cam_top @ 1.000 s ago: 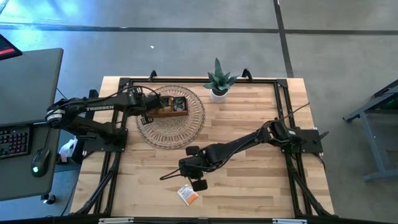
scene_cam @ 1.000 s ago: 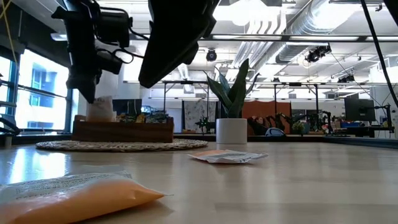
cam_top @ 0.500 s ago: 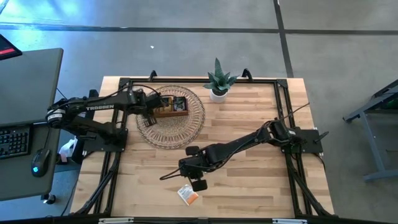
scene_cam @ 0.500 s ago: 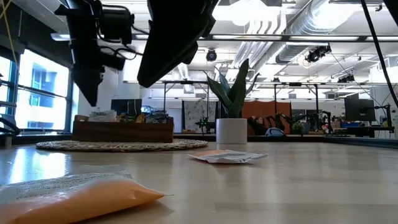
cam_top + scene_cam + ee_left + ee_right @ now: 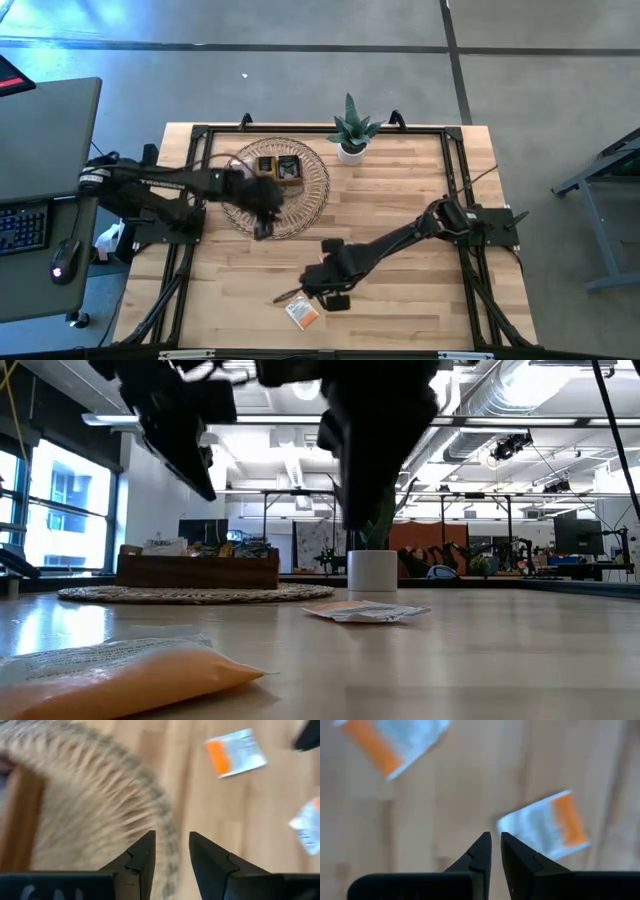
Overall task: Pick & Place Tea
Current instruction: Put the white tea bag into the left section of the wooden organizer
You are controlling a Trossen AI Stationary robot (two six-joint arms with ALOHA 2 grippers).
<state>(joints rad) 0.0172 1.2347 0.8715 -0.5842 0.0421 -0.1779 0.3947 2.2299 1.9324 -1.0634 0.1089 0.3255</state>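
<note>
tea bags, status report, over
Left gripper open, empty, over the woven mat. Right gripper nearly shut, empty, above two orange tea bags on the table. Nothing in the way.

The table (image 5: 400, 200) is pale wood in light plank stripes, framed by black rails. On it, near the front edge, lies a white tea sachet (image 5: 301, 313) with an orange band — a second sachet (image 5: 547, 826) of the same colours lies just beside it. Toward the back of the table, a tan woven mat (image 5: 300, 200) with a radial weave carries a brown wooden tray (image 5: 197, 570); beside the mat stands a green plant (image 5: 351, 128) in a white pot — both arms are black
</note>
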